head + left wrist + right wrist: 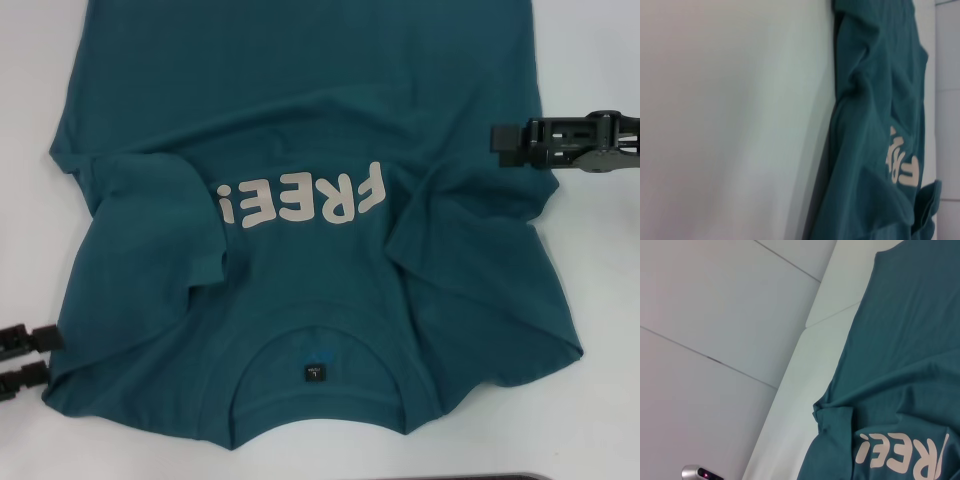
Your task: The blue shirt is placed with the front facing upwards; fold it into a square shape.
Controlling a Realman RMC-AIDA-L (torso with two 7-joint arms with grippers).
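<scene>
Teal-blue shirt (320,290) front-up on white table (600,300), sleeves folded in; left gripper (25,358) by shoulder, right gripper (520,143) at side, left fingers open, right finger state unclear; grab edges evenly, fold flat

Right gripper (500,144), 3 o'clock edge of head view: matte black, boxy, open-frame body with ribbed slots and cutouts, blunt squared tip. Left gripper (28,358), 8 o'clock edge: two flat black fingers (30,338), squared ends, a gap showing between them. No cables or markings readable on either.
</scene>
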